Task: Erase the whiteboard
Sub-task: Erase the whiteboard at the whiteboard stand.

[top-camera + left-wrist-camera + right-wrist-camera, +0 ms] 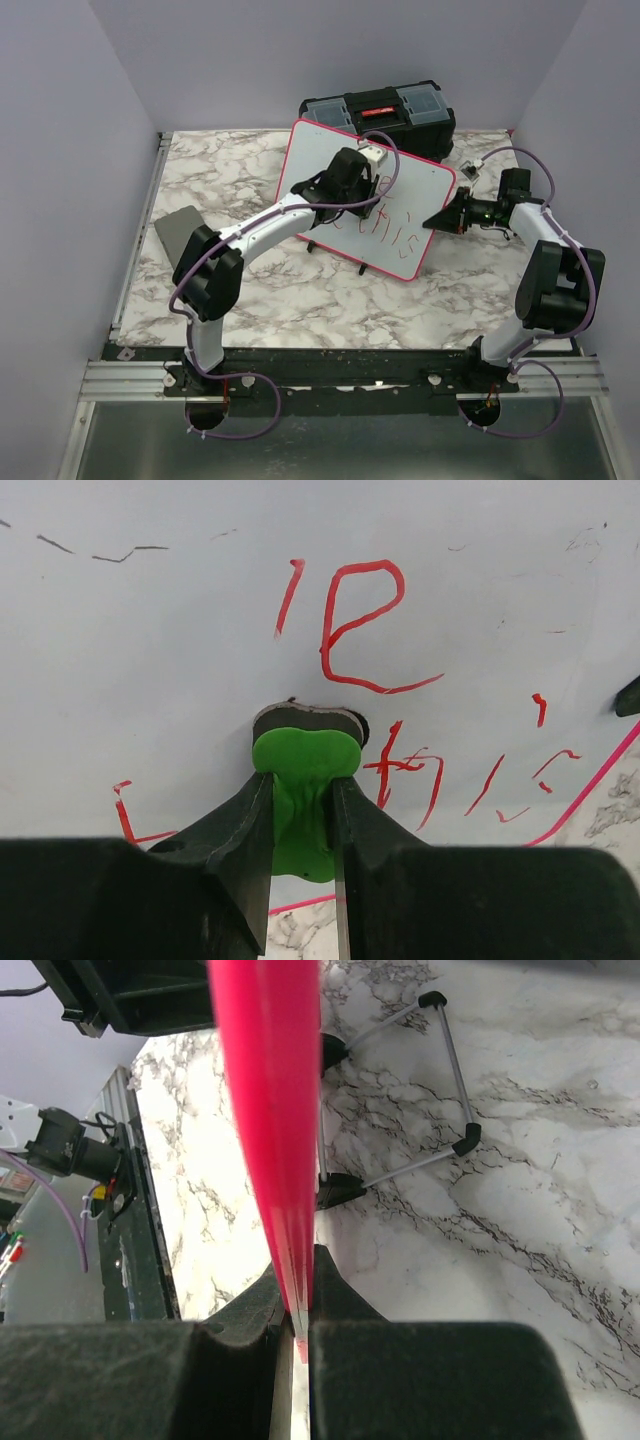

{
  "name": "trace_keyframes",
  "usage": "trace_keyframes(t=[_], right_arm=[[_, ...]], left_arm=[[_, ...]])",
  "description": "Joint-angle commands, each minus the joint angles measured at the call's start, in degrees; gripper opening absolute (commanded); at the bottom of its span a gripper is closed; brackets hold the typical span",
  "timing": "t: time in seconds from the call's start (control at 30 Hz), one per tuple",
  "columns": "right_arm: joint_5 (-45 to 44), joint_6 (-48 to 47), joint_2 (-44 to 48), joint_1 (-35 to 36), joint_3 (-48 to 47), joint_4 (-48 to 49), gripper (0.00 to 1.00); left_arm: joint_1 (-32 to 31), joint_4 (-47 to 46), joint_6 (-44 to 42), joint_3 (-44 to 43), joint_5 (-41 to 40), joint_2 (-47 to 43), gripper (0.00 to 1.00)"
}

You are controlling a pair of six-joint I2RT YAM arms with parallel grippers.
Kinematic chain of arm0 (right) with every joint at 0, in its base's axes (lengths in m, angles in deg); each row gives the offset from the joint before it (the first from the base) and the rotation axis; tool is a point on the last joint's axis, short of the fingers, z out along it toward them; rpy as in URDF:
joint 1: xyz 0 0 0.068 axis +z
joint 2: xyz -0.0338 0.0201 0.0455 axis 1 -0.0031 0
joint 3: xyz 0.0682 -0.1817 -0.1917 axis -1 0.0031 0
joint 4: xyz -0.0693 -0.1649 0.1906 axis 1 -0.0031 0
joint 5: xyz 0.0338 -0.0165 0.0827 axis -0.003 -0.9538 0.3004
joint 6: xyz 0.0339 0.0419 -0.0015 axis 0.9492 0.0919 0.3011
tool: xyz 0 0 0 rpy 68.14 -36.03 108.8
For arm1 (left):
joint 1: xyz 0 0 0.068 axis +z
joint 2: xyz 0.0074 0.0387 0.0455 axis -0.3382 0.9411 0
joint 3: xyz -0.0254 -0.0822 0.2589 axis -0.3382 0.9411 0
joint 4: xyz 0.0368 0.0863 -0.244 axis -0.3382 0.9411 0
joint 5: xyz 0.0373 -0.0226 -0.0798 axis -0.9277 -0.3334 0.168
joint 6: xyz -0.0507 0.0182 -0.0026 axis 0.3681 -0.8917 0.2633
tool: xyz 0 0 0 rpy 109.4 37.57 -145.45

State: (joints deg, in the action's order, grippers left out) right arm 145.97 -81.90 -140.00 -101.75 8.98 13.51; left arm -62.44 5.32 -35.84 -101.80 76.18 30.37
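Observation:
The whiteboard (410, 215) stands tilted on the marble table, white with a pink-red rim, red handwriting on its lower half. My left gripper (352, 192) is over the board's middle, shut on a green eraser (304, 780) whose dark pad presses against the white surface (150, 680) between the red marks. My right gripper (438, 220) is shut on the board's right rim, which shows edge-on as a pink strip (275, 1110) in the right wrist view. The board's black feet (340, 1188) and wire stand rest on the table.
A black toolbox (385, 112) stands behind the board at the back. A flat grey pad (180, 240) lies at the left of the table. The small white camera of my right wrist is to the right of the toolbox. Grey walls enclose the table.

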Motion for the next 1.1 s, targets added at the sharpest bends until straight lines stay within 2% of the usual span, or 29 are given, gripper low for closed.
trace_keyframes(t=[0.0,0.17,0.4,0.5,0.67,0.93,1.07], right_arm=[[3.5,-2.8,1.9,0.2,-0.6,1.3,0.01],[3.5,-2.7,1.9,0.3,-0.6,1.3,0.01],[3.4,-2.8,2.0,0.2,-0.7,1.2,0.01],[3.4,-2.8,2.1,0.2,-0.7,1.2,0.01],[3.4,-2.8,2.0,0.2,-0.7,1.1,0.01],[3.4,-2.9,2.0,0.3,-0.8,1.1,0.01],[3.6,-3.1,1.8,0.2,-0.9,0.8,0.01]], left_arm=[[1.5,1.3,1.0,3.0,-3.6,0.4,0.00],[4.4,4.1,1.2,-2.7,-5.0,1.7,0.00],[5.2,10.9,0.4,-19.7,-4.3,8.4,0.00],[4.9,11.3,1.1,-22.9,-2.4,10.0,0.00],[3.1,10.6,0.4,-21.3,0.5,10.5,0.00],[1.5,4.3,1.9,-4.2,-0.3,4.6,0.00],[1.3,3.9,1.6,-1.5,-2.6,3.3,0.00]])
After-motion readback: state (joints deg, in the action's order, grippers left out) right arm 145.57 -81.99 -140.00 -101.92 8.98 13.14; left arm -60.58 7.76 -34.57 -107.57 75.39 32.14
